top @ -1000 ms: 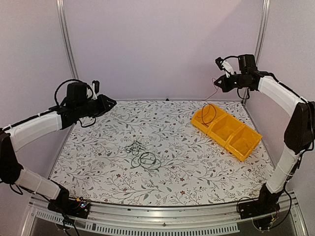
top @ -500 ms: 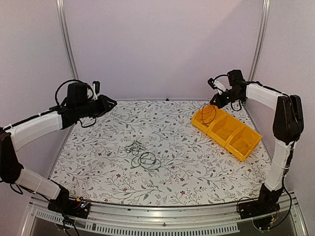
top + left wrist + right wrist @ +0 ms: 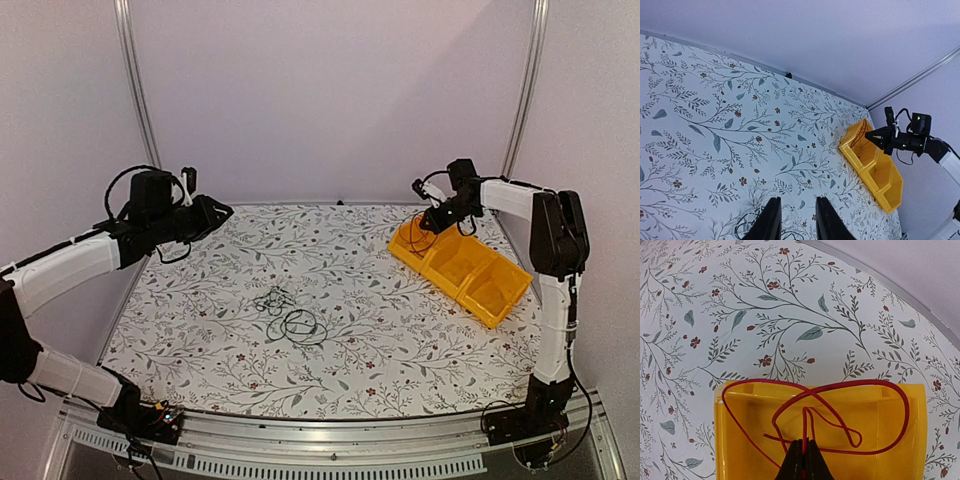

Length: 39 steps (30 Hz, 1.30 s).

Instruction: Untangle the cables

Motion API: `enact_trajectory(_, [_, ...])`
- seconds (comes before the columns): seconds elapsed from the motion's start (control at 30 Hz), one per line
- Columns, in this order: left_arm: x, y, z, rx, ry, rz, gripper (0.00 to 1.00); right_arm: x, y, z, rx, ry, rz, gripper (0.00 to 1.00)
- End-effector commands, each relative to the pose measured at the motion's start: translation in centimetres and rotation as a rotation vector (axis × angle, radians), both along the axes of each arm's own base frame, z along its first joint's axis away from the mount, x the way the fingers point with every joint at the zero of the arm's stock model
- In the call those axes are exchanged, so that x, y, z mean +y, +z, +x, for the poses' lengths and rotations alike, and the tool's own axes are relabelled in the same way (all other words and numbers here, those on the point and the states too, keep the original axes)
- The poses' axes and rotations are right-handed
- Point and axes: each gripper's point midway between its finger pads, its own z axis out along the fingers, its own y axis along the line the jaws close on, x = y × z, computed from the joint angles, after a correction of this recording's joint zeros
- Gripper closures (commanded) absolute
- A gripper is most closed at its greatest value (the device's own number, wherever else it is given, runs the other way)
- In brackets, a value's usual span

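A small clump of thin dark and whitish cables [image 3: 290, 315] lies coiled on the flowered table near its middle; its edge shows at the bottom of the left wrist view [image 3: 747, 227]. My right gripper [image 3: 432, 216] is shut on a red cable [image 3: 815, 412] that loops inside the far compartment of the yellow bin [image 3: 490, 290]. In the right wrist view the gripper [image 3: 803, 460] pinches the red wire between its tips. My left gripper [image 3: 222, 212] is open and empty, held high over the table's far left, well away from the clump.
The yellow bin [image 3: 890, 187] with three compartments lies at the back right, slanting toward the front right. The table's back edge meets the wall. Metal frame posts [image 3: 135, 90] stand at the back corners.
My right gripper has come down and toward the left from high above the bin to its far compartment, still holding the red cable. The left arm has barely moved.
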Motion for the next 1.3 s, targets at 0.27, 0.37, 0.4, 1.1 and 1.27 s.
enact_trajectory(0.27, [0.1, -1.2, -0.9, 0.039, 0.018, -0.001, 0.73, -0.1, -1.5, -0.2, 0.061, 0.037, -0.029, 0.86])
enact_trajectory(0.37, [0.0, -1.8, -0.9, 0.054, 0.013, 0.001, 0.71, -0.4, -0.2, -0.8, 0.045, 0.032, -0.033, 0.75])
enact_trajectory(0.4, [0.0, -1.9, -0.8, 0.056, 0.011, 0.004, 0.70, -0.4, 0.7, -1.0, 0.031, 0.032, -0.032, 0.73])
enact_trajectory(1.1, [-6.3, -12.2, -7.8, 0.313, -0.406, 0.196, 0.66, 6.8, 16.1, -16.2, -0.369, 0.499, 0.109, 0.51])
enact_trajectory(1.27, [-10.5, -14.3, -10.2, 0.338, -0.576, 0.276, 0.59, 11.3, 10.8, -20.5, -0.213, 0.610, 0.118, 0.52])
